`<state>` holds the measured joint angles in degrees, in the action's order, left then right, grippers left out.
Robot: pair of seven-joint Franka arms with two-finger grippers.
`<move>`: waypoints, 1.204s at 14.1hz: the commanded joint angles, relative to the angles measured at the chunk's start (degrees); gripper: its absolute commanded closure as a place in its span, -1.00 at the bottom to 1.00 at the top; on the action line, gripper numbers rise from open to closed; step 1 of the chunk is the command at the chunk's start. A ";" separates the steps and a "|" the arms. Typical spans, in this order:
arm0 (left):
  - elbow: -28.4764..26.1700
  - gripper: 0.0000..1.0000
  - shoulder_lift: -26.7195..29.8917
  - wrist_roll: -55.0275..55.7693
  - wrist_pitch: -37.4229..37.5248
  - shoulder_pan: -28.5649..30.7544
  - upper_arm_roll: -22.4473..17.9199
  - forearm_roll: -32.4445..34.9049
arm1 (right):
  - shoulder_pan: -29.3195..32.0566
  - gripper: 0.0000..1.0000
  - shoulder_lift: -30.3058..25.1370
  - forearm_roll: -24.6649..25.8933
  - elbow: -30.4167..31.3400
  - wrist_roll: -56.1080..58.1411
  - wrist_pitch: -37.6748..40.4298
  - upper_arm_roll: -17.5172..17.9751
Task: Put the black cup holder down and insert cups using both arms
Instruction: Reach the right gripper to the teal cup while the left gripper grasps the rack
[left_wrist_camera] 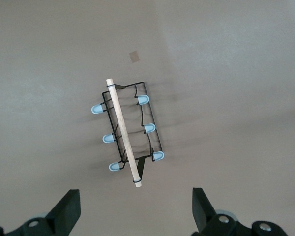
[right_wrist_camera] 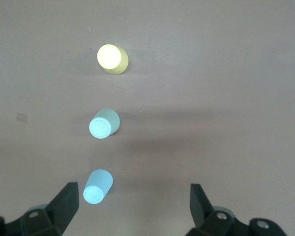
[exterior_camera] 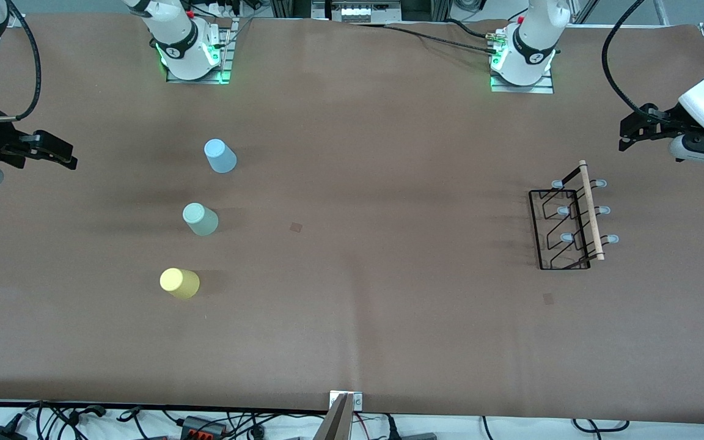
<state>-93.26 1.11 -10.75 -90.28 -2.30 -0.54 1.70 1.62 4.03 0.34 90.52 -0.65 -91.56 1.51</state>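
The black cup holder [exterior_camera: 591, 211] stands upright on the brown table toward the left arm's end, wooden rod on top, pale blue prong tips on both sides. It also shows in the left wrist view [left_wrist_camera: 122, 132]. My left gripper [exterior_camera: 626, 135] hangs open and empty above the table beside the holder [left_wrist_camera: 135, 211]. Three cups stand upside down in a row toward the right arm's end: light blue [exterior_camera: 220, 156], pale green [exterior_camera: 200, 219], and yellow [exterior_camera: 179, 283] nearest the front camera. My right gripper [exterior_camera: 69, 156] hangs open and empty beside them, over the table near the light blue cup [right_wrist_camera: 98, 187].
Two small dark square marks lie on the table, one mid-table [exterior_camera: 296, 227] and one near the holder [exterior_camera: 548, 298]. The arm bases [exterior_camera: 190, 52] [exterior_camera: 526, 58] stand along the table's back edge. Cables and a metal bracket [exterior_camera: 344, 415] lie at its front edge.
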 commanded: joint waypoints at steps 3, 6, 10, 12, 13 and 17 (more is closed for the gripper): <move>1.76 -1.00 -1.20 -1.30 1.51 -0.08 0.01 0.14 | 0.67 -1.00 -0.42 -0.17 1.94 0.47 0.33 0.34; 1.85 -1.00 -1.29 -1.30 1.42 0.01 0.01 0.14 | 0.58 -1.00 -0.07 0.27 8.34 0.48 -0.10 0.43; 2.55 -1.00 -2.95 -1.38 0.98 0.01 -0.34 0.14 | 1.28 -1.00 0.99 0.27 15.64 0.39 -8.78 0.43; 3.08 -1.00 -5.67 -1.47 0.98 0.27 -0.60 0.66 | 2.42 -1.00 0.72 0.10 18.81 0.48 -11.79 1.13; 3.08 -1.00 -7.42 -1.47 0.98 0.54 -0.52 0.76 | 2.34 -1.00 0.63 0.18 20.04 0.48 -12.93 1.91; -0.51 -1.00 -15.86 -2.52 -4.60 6.85 -0.51 0.84 | 2.16 -1.00 0.81 0.01 24.00 -0.30 -20.21 4.37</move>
<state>-93.44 -10.35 -10.93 -91.02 1.13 -1.06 1.92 2.92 6.46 0.35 111.42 -0.58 -107.87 3.50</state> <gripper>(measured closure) 0.000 0.000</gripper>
